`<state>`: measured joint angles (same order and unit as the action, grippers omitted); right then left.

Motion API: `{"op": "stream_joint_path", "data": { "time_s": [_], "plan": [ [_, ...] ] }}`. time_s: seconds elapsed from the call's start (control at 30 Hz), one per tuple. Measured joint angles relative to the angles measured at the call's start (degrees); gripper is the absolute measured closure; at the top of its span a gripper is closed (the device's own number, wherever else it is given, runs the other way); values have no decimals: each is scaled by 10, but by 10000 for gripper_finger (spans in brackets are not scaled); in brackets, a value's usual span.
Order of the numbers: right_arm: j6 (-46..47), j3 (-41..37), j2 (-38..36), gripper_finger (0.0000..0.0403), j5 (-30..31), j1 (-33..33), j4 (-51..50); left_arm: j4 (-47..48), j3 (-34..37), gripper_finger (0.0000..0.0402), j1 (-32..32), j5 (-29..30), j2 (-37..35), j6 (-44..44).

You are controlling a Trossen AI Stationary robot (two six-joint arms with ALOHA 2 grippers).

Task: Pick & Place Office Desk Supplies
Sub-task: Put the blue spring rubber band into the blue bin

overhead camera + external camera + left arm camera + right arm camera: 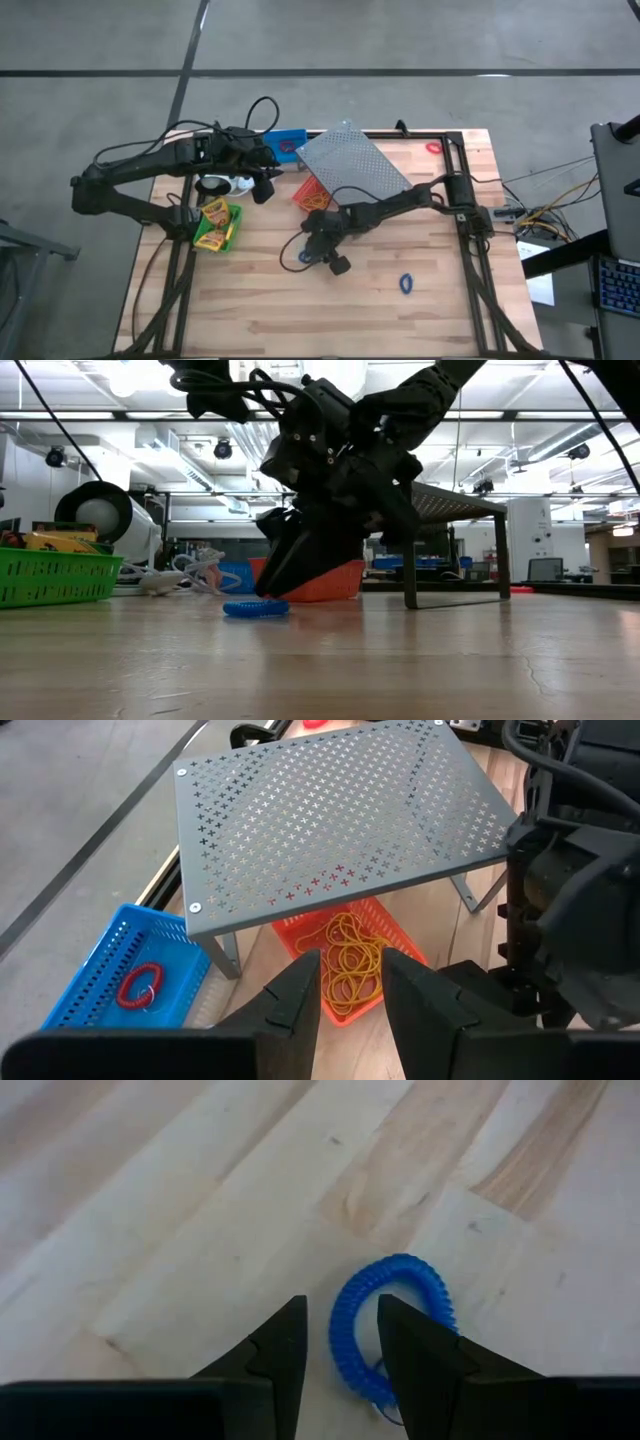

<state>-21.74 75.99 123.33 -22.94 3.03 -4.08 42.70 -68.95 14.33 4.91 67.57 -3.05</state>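
Observation:
A blue coiled ring band [392,1285] lies flat on the wooden table [400,320], left of centre. My right gripper [340,1350] stands open, low over it and slanting down. One finger [420,1350] is over the ring's hole and the other [275,1355] is outside its rim. My left gripper [350,985] hangs open and holds nothing, above the table's far left, facing the red-orange bin [345,960]. A second blue ring [406,284] lies near the front right. A green bin [215,228] holds crayon boxes. My right gripper has the ring's near arc [345,1335] between its open fingers, coming down at a slant from the table's right. I cannot tell whether either finger touches the ring. The ring lies flat on the table.
A grey perforated rack [350,165] stands at the far middle, over the red-orange bin of yellow rubber bands. A blue bin [130,980] with a red ring in it sits at the far left. A red ring [433,147] lies at the far right. A white roll [215,185] is beside the left arm.

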Motion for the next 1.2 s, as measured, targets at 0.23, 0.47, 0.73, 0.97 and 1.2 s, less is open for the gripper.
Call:
{"op": "stream_joint_path", "data": {
  "time_s": [0.23,0.47,0.73,0.97,1.2],
  "plan": [
    [-41,19,1,289,28,2,-31,0,0,290,0,0,0,0],
    [-93,54,3,293,72,18,-94,0,0,290,0,0,0,0],
    [-132,88,3,284,133,42,-149,0,0,290,0,0,0,0],
    [-115,85,6,296,126,41,-153,0,0,290,0,0,0,0],
    [-114,85,7,304,123,42,-153,0,0,290,0,0,0,0]
  ]
}}
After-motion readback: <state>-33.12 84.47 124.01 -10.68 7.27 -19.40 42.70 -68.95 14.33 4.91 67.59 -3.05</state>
